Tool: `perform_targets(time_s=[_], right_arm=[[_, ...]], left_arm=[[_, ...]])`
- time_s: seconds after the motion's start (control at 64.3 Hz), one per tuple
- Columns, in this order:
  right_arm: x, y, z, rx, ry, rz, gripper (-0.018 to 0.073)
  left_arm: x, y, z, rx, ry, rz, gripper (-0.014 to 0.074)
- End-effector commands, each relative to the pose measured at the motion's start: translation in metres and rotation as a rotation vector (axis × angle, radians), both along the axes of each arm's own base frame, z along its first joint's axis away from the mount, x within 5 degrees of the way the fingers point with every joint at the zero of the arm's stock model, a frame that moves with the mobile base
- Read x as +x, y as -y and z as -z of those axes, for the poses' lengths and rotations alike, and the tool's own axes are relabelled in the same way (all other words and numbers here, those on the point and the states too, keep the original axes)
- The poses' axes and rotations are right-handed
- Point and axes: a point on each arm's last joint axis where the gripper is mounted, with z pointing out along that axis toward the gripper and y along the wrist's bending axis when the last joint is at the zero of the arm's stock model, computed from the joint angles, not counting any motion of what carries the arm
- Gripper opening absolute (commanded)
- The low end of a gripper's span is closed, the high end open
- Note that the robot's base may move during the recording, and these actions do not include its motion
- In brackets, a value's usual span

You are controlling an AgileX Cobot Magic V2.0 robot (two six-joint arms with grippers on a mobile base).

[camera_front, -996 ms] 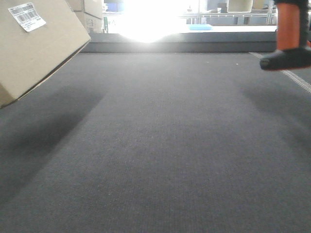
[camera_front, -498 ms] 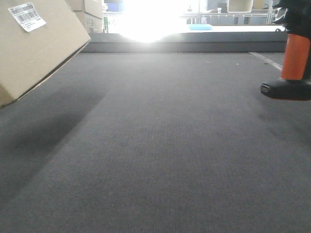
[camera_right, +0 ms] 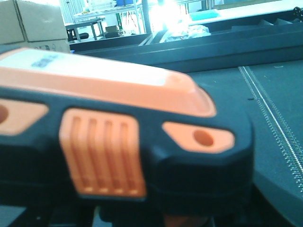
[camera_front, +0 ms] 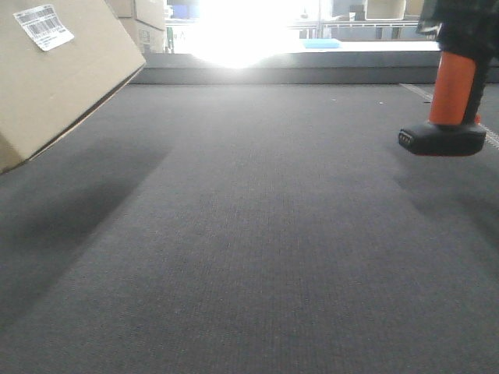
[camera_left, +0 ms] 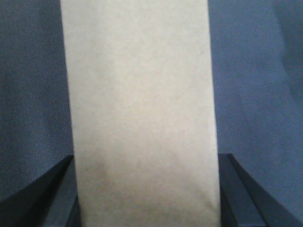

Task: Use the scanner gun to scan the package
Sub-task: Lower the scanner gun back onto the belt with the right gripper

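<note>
The package (camera_front: 54, 78), a tan cardboard box with a white barcode label (camera_front: 43, 26), hangs tilted above the dark mat at the upper left and casts a shadow below. In the left wrist view the package (camera_left: 142, 104) fills the middle, and my left gripper (camera_left: 144, 194) is shut on it, with dark fingers (camera_left: 52, 198) on either side. The scanner gun (camera_front: 452, 93), with orange handle and black foot, hangs in the air at the right, held by my right gripper (camera_front: 465, 27) at the frame's top. Its orange and black head (camera_right: 118, 142) fills the right wrist view and hides the fingers.
Cardboard cartons (camera_front: 144, 23) stand at the back left, also seen in the right wrist view (camera_right: 33, 21). A raised dark ledge (camera_front: 296, 74) runs along the mat's far edge. A white seam line (camera_front: 487, 132) crosses the mat at the right.
The scanner gun has come down and shifted a little left, so more of its handle and foot show. The package has not moved.
</note>
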Motion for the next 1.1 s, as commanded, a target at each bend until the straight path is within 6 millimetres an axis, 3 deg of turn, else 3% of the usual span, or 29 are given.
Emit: perform_targets(time_s=[0.0,0.342,1.089], right_arm=[[0.005,0.001,-0.002,-0.023,0.113,0.024,-0.0158],[0.014,0.0,0.019,-0.045,0.07,0.031,-0.0158],[0.014,-0.001,0.026,-0.04,-0.003,0.016,-0.0135]], left_arm=[[-0.003,0.003,-0.006,-0.021,0.021,-0.001,-0.0111],[-0.003,0.003,-0.006,-0.021,0.021,-0.001,-0.0111],[-0.003,0.003,-0.006,-0.021,0.021,-0.001,-0.0111]])
